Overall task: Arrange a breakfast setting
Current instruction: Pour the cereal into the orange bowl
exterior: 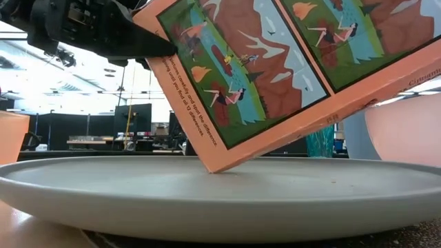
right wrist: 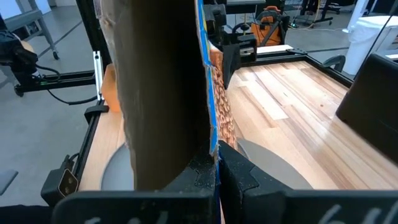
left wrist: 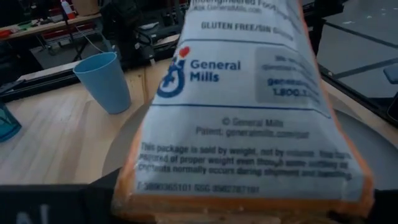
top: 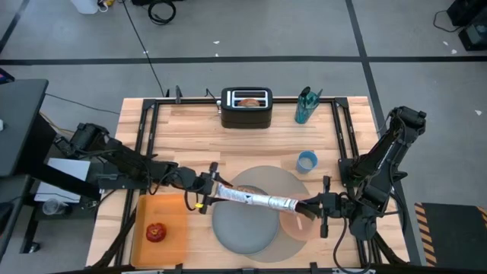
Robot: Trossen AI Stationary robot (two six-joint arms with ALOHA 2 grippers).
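**Cereal box tipped between both pincers over the bowl**

Step in hand, as I judge it: pouring cereal into the translucent pink bowl [top: 298,225]. The cereal box [top: 255,199] is tilted on its narrow edge, right end higher, spanning from my left pincer [top: 207,189] to my right pincer [top: 316,209], above the large round grey mat [top: 262,181]. One lower corner of the box touches the round grey-blue plate [exterior: 207,189] in the low view; the rest is tilted up.

Right pincer: clamped tight on the torn flap at the box's open end, just over the bowl. Only the box's bare brown inside shows at that opening in the right wrist view. Left pincer: at the box's far end, its narrow side panel filling the left wrist view; I cannot tell whether the fingers grip the box or merely flank it.

Next move, my estimate: raise the left end so cereal slides toward the open end, keeping the mouth over the bowl. Risk: spill onto the mat if the mouth drifts.

Other task items: small red apple [top: 156,231] on the flat orange tray [top: 173,209], beside the mat on the left arm's side. Bagel [top: 247,100] sits in the black toaster [top: 246,108], across the counter [top: 190,129] from the mat. Blue cup [top: 306,161] just beside the mat.

Surface: pale wooden planks in a black frame. Room: grey floor, cables.
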